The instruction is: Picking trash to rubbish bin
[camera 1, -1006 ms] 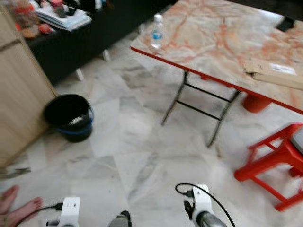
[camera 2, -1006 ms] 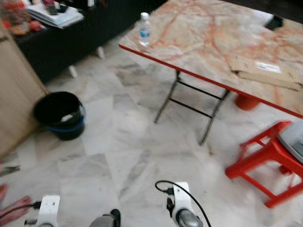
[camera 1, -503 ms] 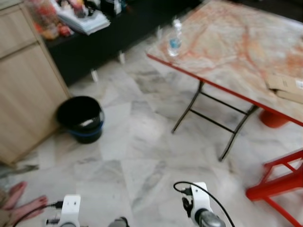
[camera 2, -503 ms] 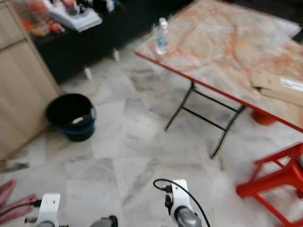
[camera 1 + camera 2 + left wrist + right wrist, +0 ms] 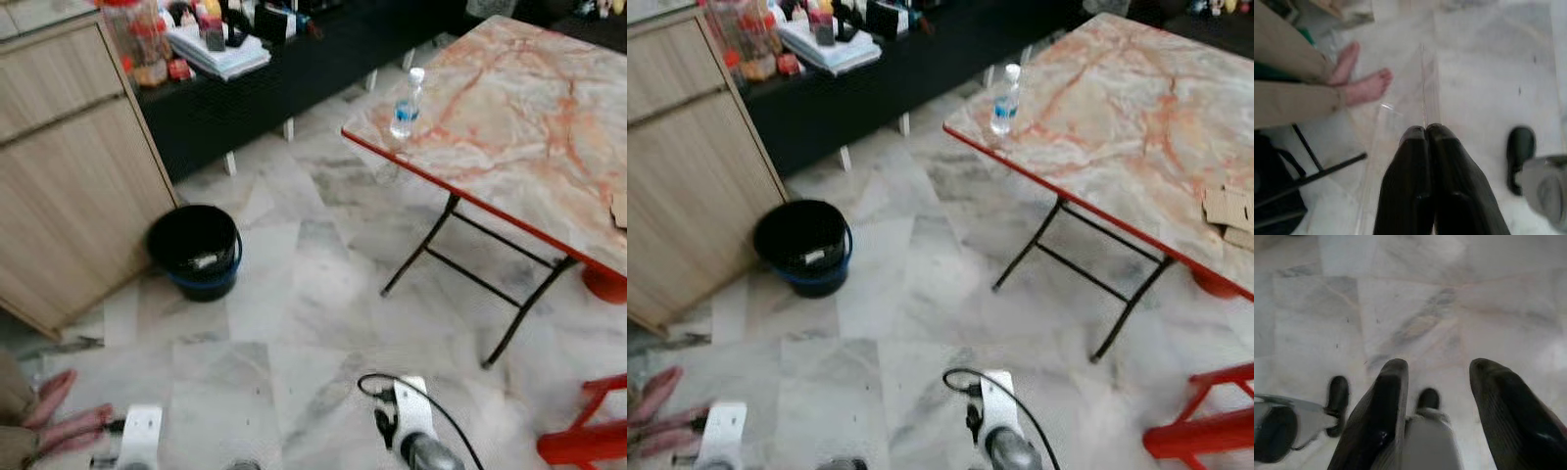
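Here the water bottle point(image 5: 406, 104) stands upright on the marble-top counter point(image 5: 529, 127), near its corner closest to the black cabinet, long axis vertical, white cap pointing up. The black rubbish bin point(image 5: 195, 251) with its blue rim sits on the marble floor point(image 5: 294, 294), just beside the wooden cabinet point(image 5: 69, 186), well apart from the bottle. Both arms hang low over the floor. Left gripper point(image 5: 1426, 133) has its black fingers pressed together, holding a clear plastic piece of trash; a person's bare foot point(image 5: 1369, 87) is near it. Right gripper point(image 5: 1437, 377) is spread wide, empty. A red stool point(image 5: 588, 441) stands by the counter.
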Available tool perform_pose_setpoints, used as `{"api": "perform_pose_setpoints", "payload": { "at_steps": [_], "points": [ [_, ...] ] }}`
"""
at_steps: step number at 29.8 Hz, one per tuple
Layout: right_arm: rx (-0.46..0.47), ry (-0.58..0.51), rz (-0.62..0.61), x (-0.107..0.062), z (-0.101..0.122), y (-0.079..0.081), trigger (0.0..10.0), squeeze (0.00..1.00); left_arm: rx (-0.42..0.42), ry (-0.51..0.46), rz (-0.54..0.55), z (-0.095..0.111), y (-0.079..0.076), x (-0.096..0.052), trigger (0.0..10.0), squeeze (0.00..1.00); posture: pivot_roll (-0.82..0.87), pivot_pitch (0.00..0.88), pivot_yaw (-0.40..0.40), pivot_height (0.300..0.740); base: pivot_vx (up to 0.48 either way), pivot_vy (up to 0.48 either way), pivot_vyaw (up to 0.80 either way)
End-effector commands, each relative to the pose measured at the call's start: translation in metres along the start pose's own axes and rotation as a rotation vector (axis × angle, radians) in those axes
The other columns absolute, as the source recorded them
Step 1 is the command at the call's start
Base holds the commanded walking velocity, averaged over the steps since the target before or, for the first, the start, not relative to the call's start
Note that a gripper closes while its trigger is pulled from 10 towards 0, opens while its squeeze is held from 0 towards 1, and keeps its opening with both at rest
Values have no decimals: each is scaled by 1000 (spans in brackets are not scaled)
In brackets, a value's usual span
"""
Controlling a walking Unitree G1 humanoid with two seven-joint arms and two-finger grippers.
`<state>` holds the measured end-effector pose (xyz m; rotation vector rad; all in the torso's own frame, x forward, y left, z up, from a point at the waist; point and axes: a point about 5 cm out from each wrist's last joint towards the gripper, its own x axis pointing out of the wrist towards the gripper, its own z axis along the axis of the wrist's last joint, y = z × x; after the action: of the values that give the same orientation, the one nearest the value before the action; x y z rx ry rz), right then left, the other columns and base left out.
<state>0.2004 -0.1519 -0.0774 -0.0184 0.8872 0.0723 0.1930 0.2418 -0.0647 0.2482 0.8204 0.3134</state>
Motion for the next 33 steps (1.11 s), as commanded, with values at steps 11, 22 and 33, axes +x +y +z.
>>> {"api": "perform_pose_setpoints", "payload": {
  "at_steps": [11,22,33],
  "points": [
    [-2,-4,-6,1,2,1,10000,0,48,66,5,-19,7,-4,10000,0,117,121,-18,740,299,0,218],
    [19,-12,-12,1,3,0,10000,0,58,54,1,-15,7,-2,10000,0,118,96,-16,740,298,0,495],
    [-5,-4,-9,0,0,-2,10000,0,64,60,-3,-18,6,-3,10000,0,127,81,-26,740,299,0,0]
  ]
}}
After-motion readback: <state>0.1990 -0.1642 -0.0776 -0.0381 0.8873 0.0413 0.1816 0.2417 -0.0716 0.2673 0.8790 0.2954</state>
